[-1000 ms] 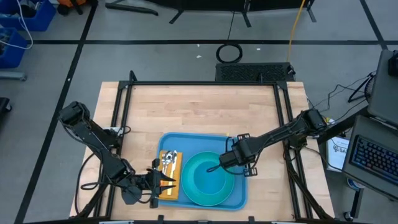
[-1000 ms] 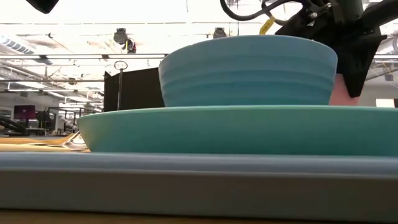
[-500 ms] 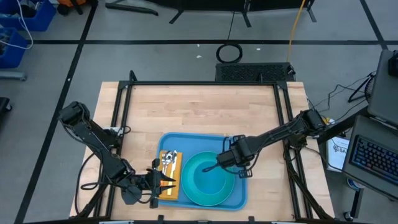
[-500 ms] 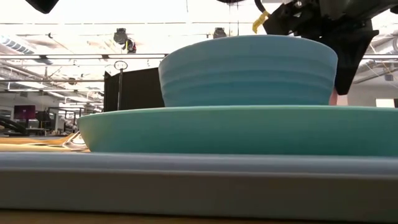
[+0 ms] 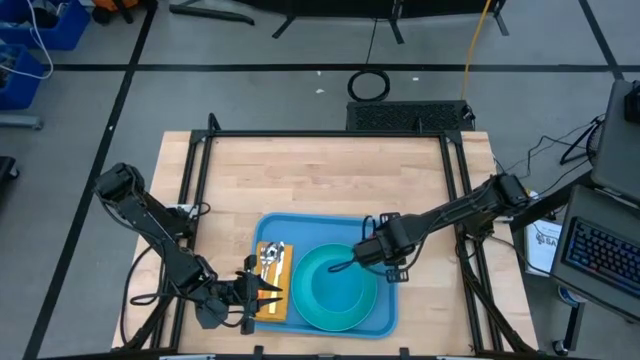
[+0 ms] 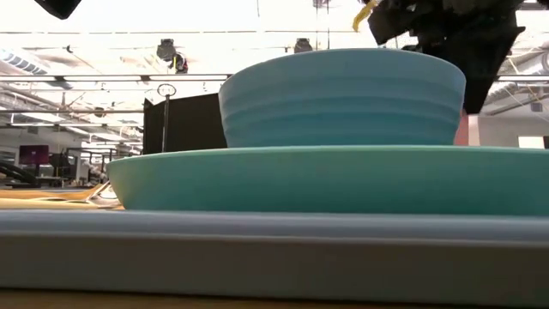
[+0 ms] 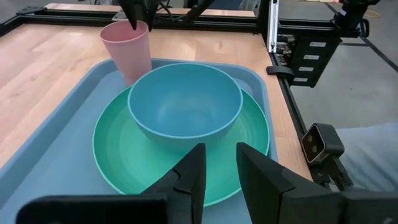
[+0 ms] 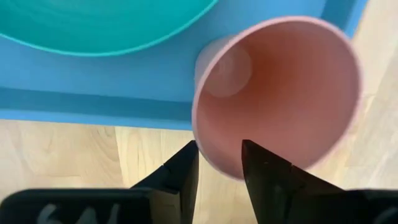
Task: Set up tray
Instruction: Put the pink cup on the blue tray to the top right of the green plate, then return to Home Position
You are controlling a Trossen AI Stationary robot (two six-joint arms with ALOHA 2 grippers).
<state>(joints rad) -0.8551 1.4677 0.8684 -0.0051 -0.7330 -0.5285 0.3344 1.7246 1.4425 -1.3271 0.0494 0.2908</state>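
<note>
The light-blue tray (image 5: 300,225) lies at the table's near middle. On it are a turquoise plate (image 7: 112,155) with a blue bowl (image 7: 185,102), a yellow-orange napkin (image 5: 270,302) with cutlery (image 5: 272,257), and a pink cup (image 8: 280,93). The cup stands upright on its base in the tray's far right corner. My right gripper (image 8: 221,155) is just above the cup's rim, pointing down, with a narrow gap between its fingers. My left gripper (image 7: 219,152) waits at the tray's near left over the napkin, a narrow gap showing between its fingers. My right gripper comes at the cup from above with one finger (image 8: 186,163) outside the rim (image 8: 219,167) and the other over the cup's inside. I cannot tell whether either finger touches the rim. The cup stands upright on the tray.
The black frame rails (image 5: 330,135) run round the wooden table top (image 5: 320,175), whose far half is bare wood. A camera block (image 7: 320,142) sits at the table's edge beside the tray.
My right gripper has gone up from the pink cup and a little toward the table's far right. The cup has stayed standing in the tray's corner.
</note>
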